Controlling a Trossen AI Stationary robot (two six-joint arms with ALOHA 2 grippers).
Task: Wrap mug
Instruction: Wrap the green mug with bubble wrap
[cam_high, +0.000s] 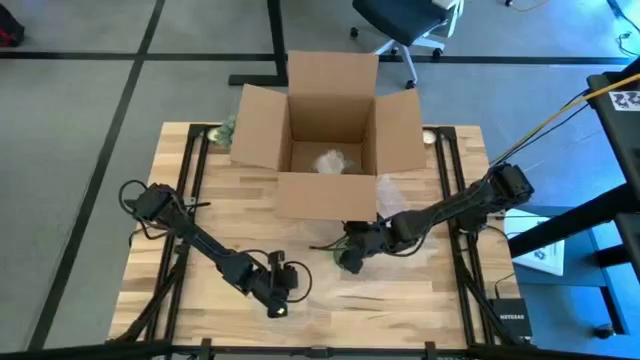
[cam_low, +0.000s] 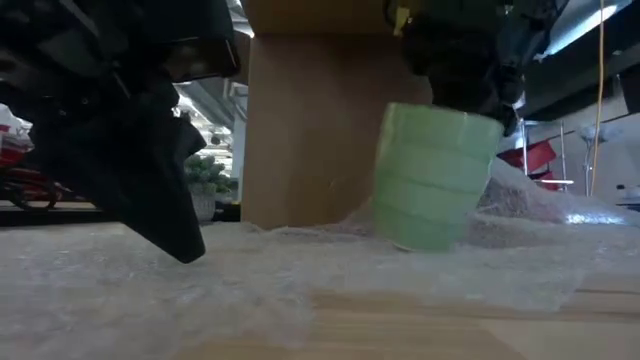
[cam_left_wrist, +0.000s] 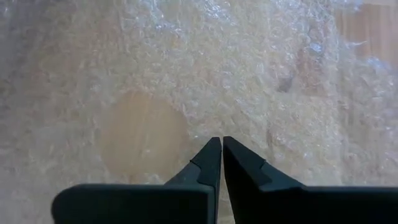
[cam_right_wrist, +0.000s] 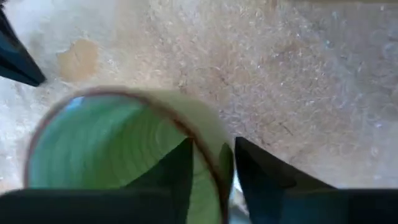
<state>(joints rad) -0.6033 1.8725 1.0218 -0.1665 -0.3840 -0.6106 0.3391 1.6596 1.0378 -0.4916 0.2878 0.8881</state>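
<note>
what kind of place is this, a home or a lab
Probably a lab or office workspace: a wooden table on grey carpet, an office chair behind it, and an open cardboard box for packing.

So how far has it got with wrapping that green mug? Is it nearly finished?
Not nearly. Done: a sheet of bubble wrap lies spread on the table, and the open cardboard box waits behind. In hand: the right gripper pinches the green mug's rim, holding it tilted over the sheet. The left gripper is shut just above the wrap. Left: no wrap is folded around the mug yet.
</note>
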